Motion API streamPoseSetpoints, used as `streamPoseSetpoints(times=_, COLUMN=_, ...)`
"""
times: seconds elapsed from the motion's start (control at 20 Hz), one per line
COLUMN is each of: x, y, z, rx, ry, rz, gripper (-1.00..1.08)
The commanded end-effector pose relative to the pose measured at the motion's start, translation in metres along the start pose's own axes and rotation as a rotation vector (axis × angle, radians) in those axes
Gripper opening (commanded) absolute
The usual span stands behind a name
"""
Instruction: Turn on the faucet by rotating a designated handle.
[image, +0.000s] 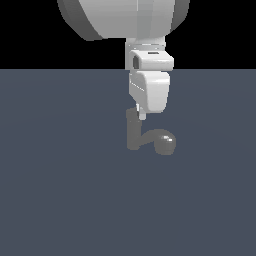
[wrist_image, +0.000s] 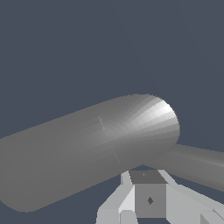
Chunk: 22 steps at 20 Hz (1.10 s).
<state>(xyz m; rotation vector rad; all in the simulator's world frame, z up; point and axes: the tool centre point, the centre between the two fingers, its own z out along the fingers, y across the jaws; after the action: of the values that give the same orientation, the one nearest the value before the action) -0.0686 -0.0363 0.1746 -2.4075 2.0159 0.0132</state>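
Seen first from the exterior view, the white robot arm (image: 150, 75) hangs straight down over a flat blue-grey worktop (image: 60, 200). Its gripper (image: 141, 114) sits right at the top of the faucet (image: 134, 134), a dull grey upright post standing near the middle of the worktop. From the post's foot a short thick arm runs toward the exterior view's right and ends in a rounded glossy bulb (image: 166, 142). The wrist body hides the fingers almost wholly, so I cannot tell how wide the gripper stands, nor whether it touches anything. The handle cannot be made out in this view.

Next, the wrist view: the faucet (wrist_image: 87, 153) fills the picture as a big grey cylinder with a bright rounded end, and a thinner grey bar (wrist_image: 197, 164) runs off beside it. Pale grey gripper parts (wrist_image: 148, 199) show just beside the cylinder; their spread stays unclear.
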Motion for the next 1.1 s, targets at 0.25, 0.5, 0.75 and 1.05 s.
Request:
streamPoseSetpoints(times=0.25, x=0.029, y=-0.012, z=0.000, rx=0.005, ry=0.004, rz=0.018, gripper=-1.00)
streamPoseSetpoints(times=0.5, x=0.045, y=-0.019, z=0.001, rx=0.005, ry=0.005, rz=0.025, gripper=-1.00)
streamPoseSetpoints(times=0.75, x=0.061, y=-0.025, z=0.001, rx=0.005, ry=0.006, rz=0.032, gripper=-1.00)
streamPoseSetpoints(times=1.05, x=0.080, y=-0.033, z=0.001, rx=0.005, ry=0.007, rz=0.041, gripper=-1.00)
